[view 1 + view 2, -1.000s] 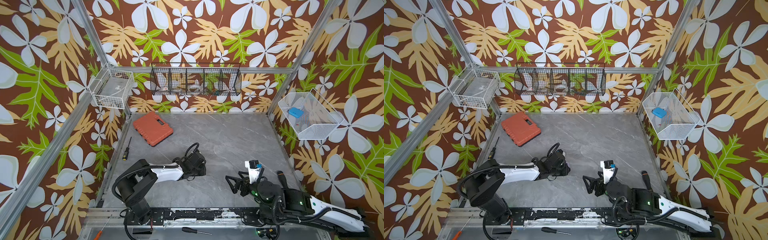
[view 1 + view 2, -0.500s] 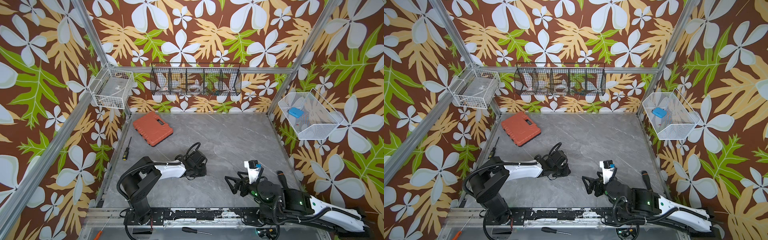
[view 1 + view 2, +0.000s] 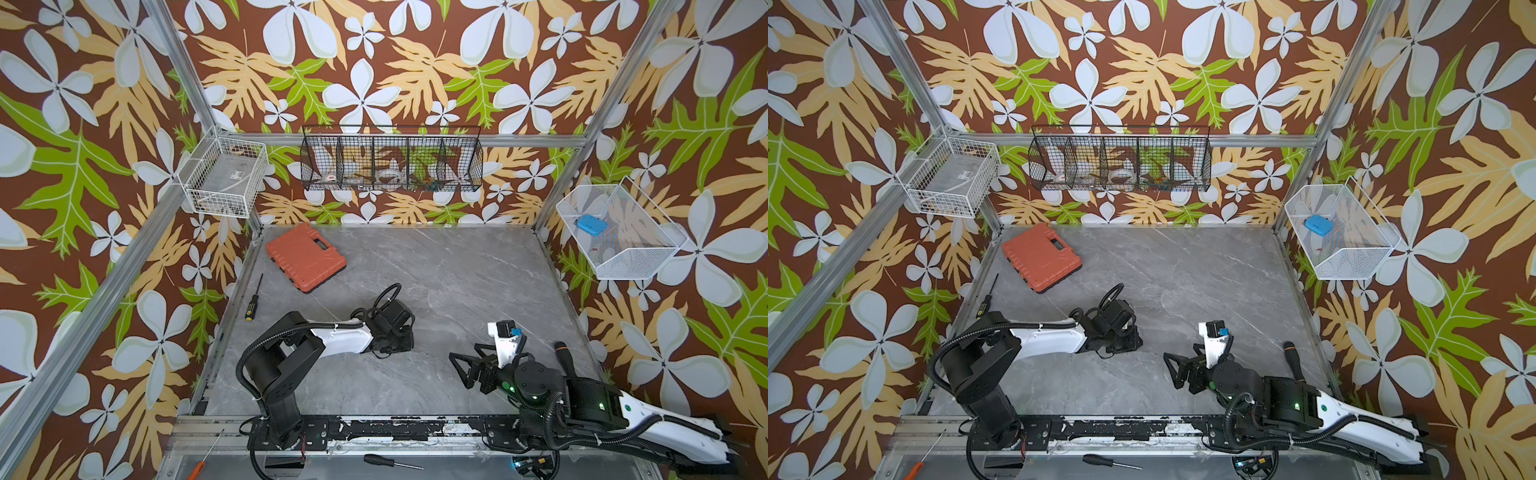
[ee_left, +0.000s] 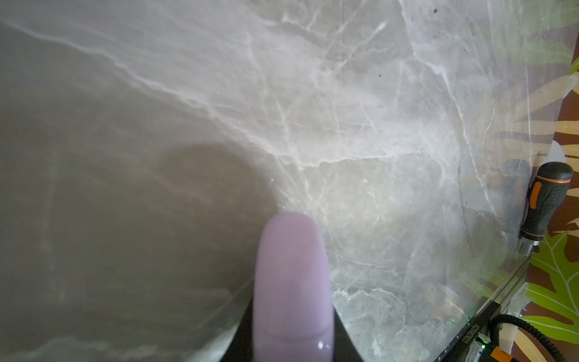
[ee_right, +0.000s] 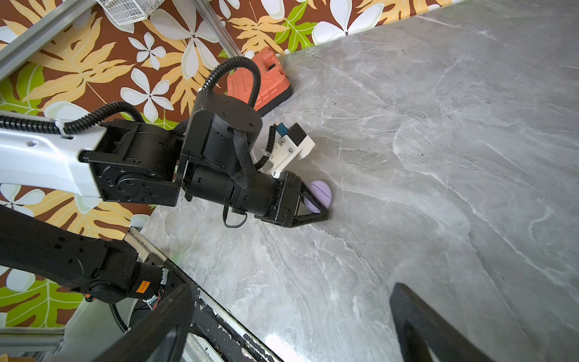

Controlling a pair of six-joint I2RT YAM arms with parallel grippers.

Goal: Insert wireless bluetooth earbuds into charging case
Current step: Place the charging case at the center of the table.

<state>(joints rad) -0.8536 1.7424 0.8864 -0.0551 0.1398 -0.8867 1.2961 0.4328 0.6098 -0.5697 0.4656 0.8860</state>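
A lavender round charging case [image 5: 318, 194] sits between the fingers of my left gripper [image 5: 316, 205], low at the table surface. In the left wrist view the case [image 4: 293, 282] fills the space between the jaws, seen edge-on. My left gripper [image 3: 401, 343] [image 3: 1129, 340] is shut on it at mid-table. My right gripper [image 3: 460, 371] [image 3: 1173, 370] [image 5: 291, 329] stands open near the front right, nothing between its fingers, pointing toward the left gripper. The earbuds are out of view.
An orange tool case [image 3: 305, 257] lies at the back left, a small screwdriver [image 3: 253, 299] by the left wall. A black-and-orange screwdriver [image 3: 563, 357] [image 4: 546, 200] lies along the right edge. Wire baskets [image 3: 390, 162] hang on the walls.
The left arm's elbow has swung a little to the right while its gripper stays at about the same spot with the case. The right arm has not moved.
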